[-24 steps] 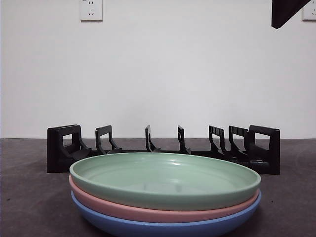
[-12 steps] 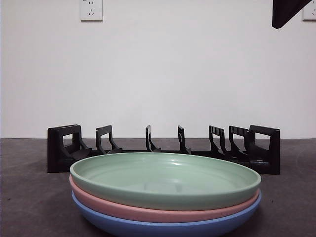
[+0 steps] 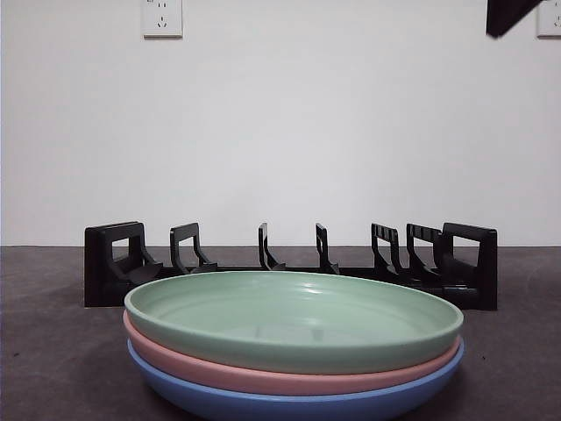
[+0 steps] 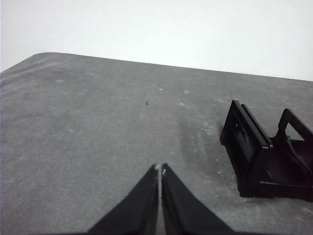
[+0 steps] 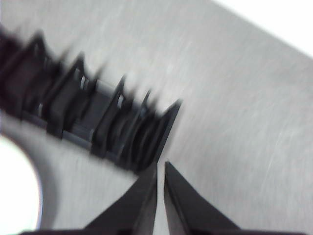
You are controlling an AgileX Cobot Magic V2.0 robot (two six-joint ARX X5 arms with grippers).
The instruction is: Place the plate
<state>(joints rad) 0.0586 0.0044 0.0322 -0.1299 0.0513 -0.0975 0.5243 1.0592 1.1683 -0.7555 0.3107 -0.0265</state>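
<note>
Currently: both end effectors together, empty | green plate (image 3: 294, 320) tops stack | rack (image 3: 289, 263) behind

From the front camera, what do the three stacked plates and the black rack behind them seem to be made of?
The green plate, pink plate and blue plate look like smooth, slightly glossy plastic or melamine; soft highlights run along the green rim, though glazed ceramic cannot be excluded. The rack looks like matte black moulded plastic: thin, uniform dividers with no metallic shine.
</note>
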